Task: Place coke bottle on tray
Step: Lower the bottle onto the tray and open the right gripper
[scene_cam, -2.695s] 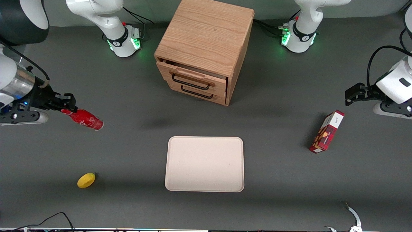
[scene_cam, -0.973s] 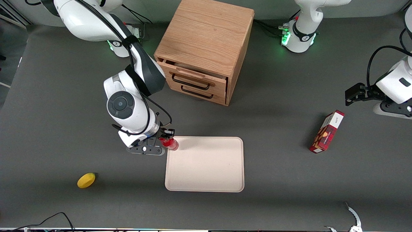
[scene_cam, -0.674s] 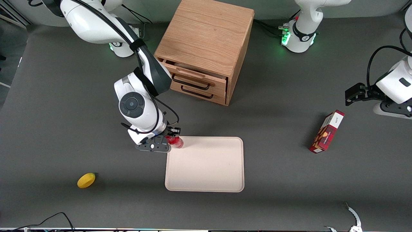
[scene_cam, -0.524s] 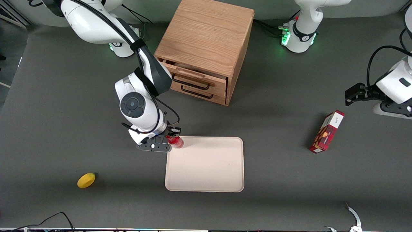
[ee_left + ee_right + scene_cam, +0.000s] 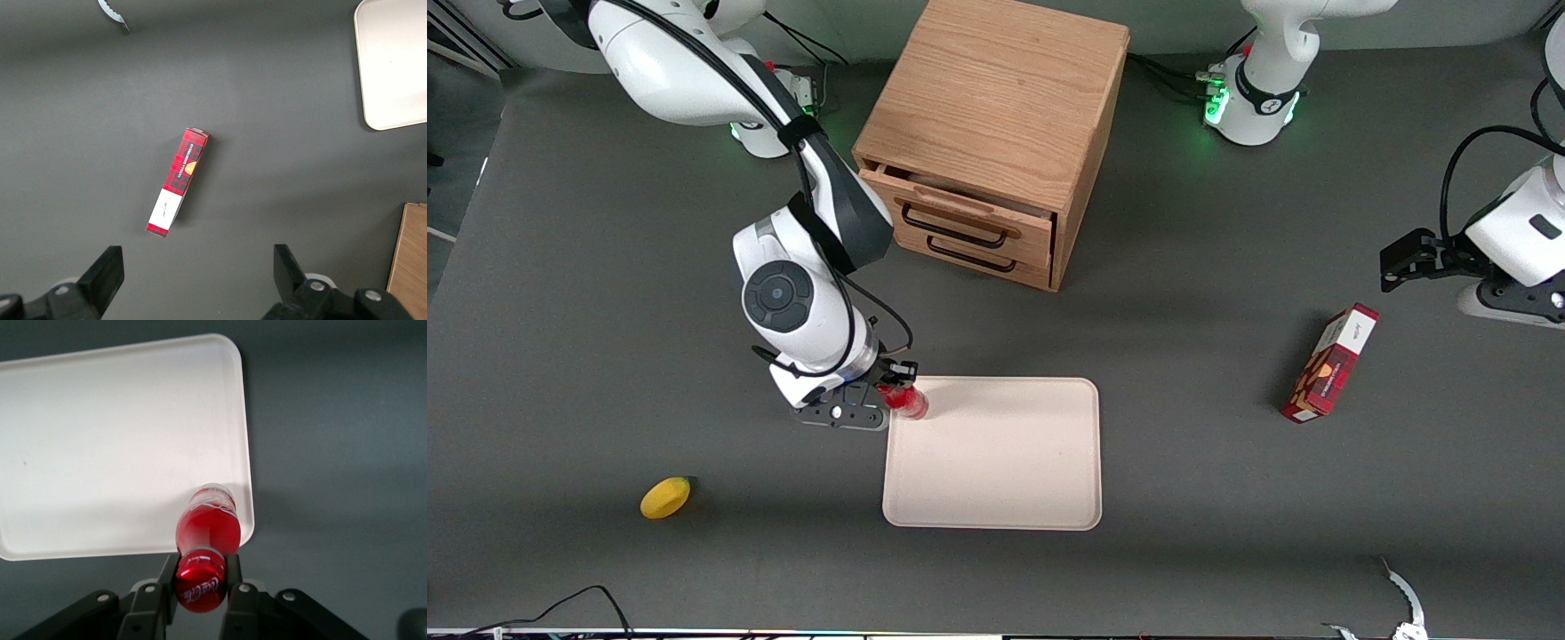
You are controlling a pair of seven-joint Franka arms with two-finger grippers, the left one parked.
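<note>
Red coke bottle [image 5: 207, 530] gripped at the neck, just below the cap, by the right arm's gripper [image 5: 895, 391]; fingers [image 5: 233, 577] closed snugly on either side of the neck, bottle hanging base-down. Held near upright, presumably so the base meets the surface flat on release.

Position per wrist view: base over the corner of the cream tray [image 5: 100, 433], close to the rounded rim [image 5: 247, 487], cap end projecting out past that rim. Front view agrees: bottle [image 5: 908, 402] at the tray corner nearest the working arm and the wooden drawer cabinet [image 5: 991, 133]. Contact with the tray surface not determinable; shadow directly beneath suggests close proximity.

Margin judged thin: base very near the raised rim, so a release at this spot risks a tilted landing on the rim or a topple onto the table. Ample bare tray [image 5: 996, 453] available toward the centre. Nothing on the tray. Cabinet well apart from the tray edge; yellow lemon [image 5: 665, 497] and red carton [image 5: 1328, 362] both well apart, no obstruction to travel.
</note>
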